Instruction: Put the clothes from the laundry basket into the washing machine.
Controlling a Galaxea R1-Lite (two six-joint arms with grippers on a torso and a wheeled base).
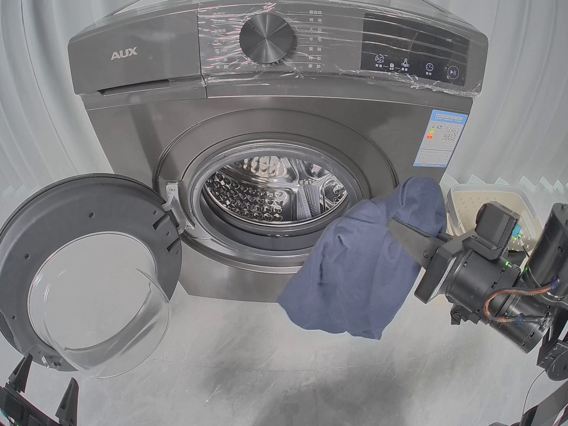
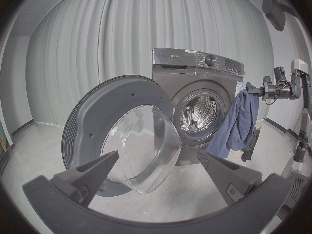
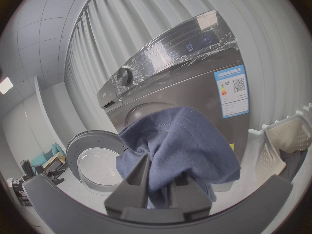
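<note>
Left hand (image 1: 44,389), released with fingers spread, sits low before the open door (image 1: 89,220) of the washing machine (image 1: 260,119). Right hand (image 1: 397,229) is clenched on a blue garment (image 1: 355,267) hanging before the machine's front, just right of its drum opening (image 1: 272,190). Beside the machine's right side stands the laundry basket (image 1: 473,199).

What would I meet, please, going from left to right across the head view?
Open washing machine door → steel drum → blue garment → laundry basket.

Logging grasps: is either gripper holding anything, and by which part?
The right gripper pinches the blue garment by a bunched fold at its top; the rest hangs free. The left gripper is open, empty.
</note>
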